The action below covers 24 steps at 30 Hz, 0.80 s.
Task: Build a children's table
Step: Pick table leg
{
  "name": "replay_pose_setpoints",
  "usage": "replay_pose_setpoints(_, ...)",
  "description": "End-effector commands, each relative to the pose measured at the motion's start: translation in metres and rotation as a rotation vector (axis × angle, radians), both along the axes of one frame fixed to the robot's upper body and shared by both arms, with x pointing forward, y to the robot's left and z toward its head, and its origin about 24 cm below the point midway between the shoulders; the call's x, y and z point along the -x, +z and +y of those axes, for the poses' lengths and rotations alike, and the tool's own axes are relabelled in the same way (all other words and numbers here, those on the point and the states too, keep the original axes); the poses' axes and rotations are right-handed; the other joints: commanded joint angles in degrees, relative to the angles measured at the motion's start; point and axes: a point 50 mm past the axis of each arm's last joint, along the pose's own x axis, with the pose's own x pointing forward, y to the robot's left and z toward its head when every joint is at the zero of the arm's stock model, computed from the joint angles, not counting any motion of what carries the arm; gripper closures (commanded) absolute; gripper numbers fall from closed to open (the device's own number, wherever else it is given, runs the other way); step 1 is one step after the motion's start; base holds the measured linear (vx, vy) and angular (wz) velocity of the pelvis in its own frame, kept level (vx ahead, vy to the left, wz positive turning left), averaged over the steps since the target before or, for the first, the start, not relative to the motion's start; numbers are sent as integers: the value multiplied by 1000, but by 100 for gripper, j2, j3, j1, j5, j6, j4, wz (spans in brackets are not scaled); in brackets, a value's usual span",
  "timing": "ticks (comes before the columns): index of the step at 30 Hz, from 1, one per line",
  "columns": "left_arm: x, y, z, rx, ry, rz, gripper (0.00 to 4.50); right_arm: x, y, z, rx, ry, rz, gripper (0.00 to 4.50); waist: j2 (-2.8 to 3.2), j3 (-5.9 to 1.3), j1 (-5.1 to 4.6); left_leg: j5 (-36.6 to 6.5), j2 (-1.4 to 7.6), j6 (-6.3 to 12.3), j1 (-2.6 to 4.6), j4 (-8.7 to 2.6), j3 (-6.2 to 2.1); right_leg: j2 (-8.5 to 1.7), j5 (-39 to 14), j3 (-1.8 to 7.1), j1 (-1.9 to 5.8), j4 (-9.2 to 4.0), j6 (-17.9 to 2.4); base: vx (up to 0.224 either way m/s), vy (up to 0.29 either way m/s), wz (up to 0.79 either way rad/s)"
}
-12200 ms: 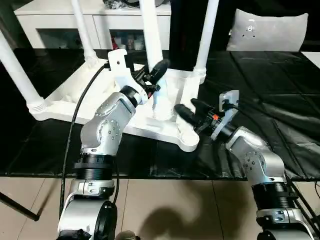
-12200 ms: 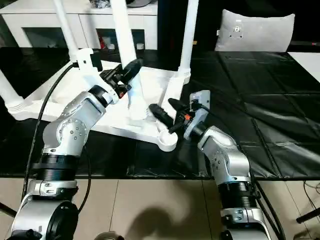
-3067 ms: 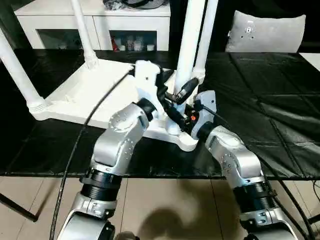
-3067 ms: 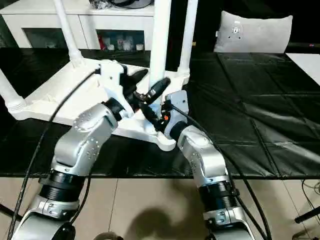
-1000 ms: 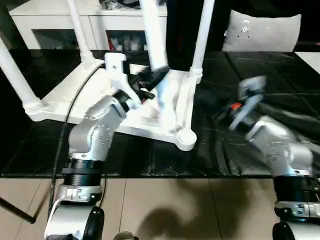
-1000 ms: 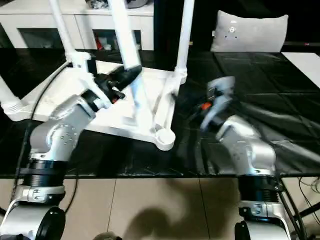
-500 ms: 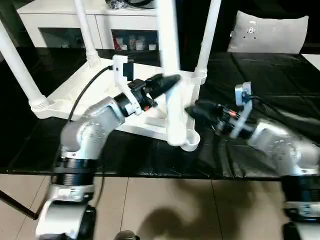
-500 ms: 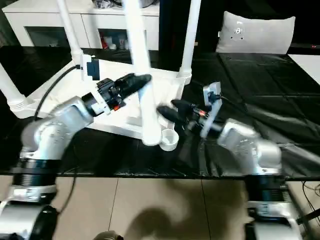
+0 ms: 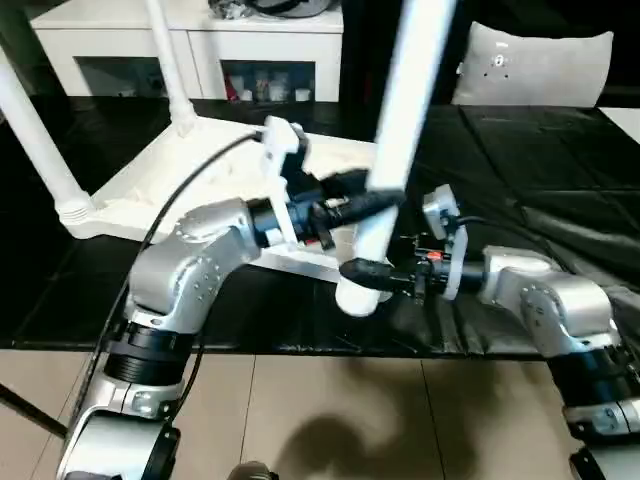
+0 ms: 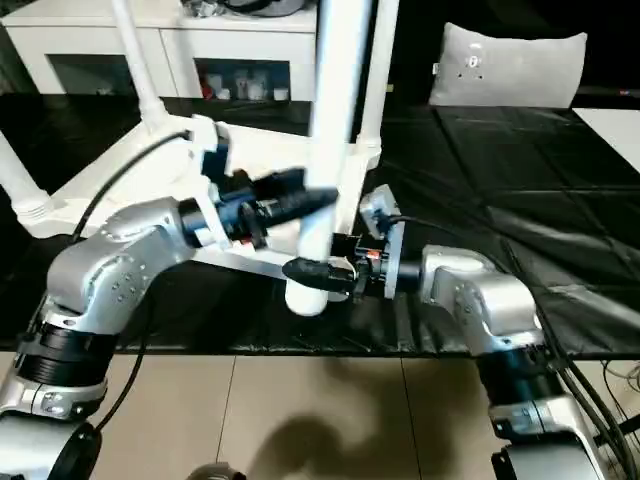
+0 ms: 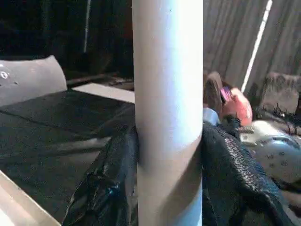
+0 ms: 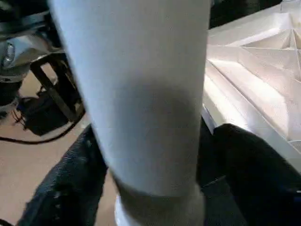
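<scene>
The children's table lies upside down, its ribbed white top (image 9: pixel 160 170) on the black sheet. Three white legs stand in its sockets: one at the left (image 9: pixel 35 140), one at the far left (image 9: pixel 170 70) and one at the far right (image 10: pixel 372 90). A fourth leg (image 9: pixel 400 120) tilts over the near right corner, which hides behind its thick end. My left gripper (image 9: pixel 375 195) is shut on this leg at mid-height, fingers (image 11: pixel 117 179) pressed to its sides. My right gripper (image 9: pixel 358 275) is open, with its fingers (image 12: pixel 80 183) on either side of the thick end.
A white low cabinet with glass doors (image 9: pixel 250 55) stands behind the black-covered work table (image 9: pixel 560 180). A grey cushion (image 9: pixel 530 65) lies at the back right. The table's front edge (image 9: pixel 300 350) runs just below the grippers, with tiled floor (image 9: pixel 330 420) beneath.
My left gripper has swung the loose leg to the right, tilting its top rightward. My right gripper has moved left from beside the corner and now straddles the leg's thick end.
</scene>
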Motion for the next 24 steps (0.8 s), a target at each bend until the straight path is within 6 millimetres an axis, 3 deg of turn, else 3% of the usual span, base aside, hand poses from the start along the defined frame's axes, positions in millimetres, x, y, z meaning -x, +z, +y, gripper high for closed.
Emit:
replay_pose_setpoints(1,4,3,-3,-14,-16,-41,270,-3,3,3,2,5,-20,110,-113,-416,1,-498,77,134,34,-352,47,-283,-574,269,365,-366,-1090,0,0,0)
replay_pose_setpoints(15,2,2,-6,-9,9,-52,270,0,-4,11,-13,56,6,226,-113,-424,7,-449,81,180,37,-340,46,-283,-457,268,362,-353,-1135,0,0,0)
replay_pose_setpoints(24,2,1,-7,-25,0,-58,271,0,-7,11,4,58,2,250,-102,-427,6,-458,77,164,34,-339,43,-279,-439,267,371,-353,-1134,0,0,0)
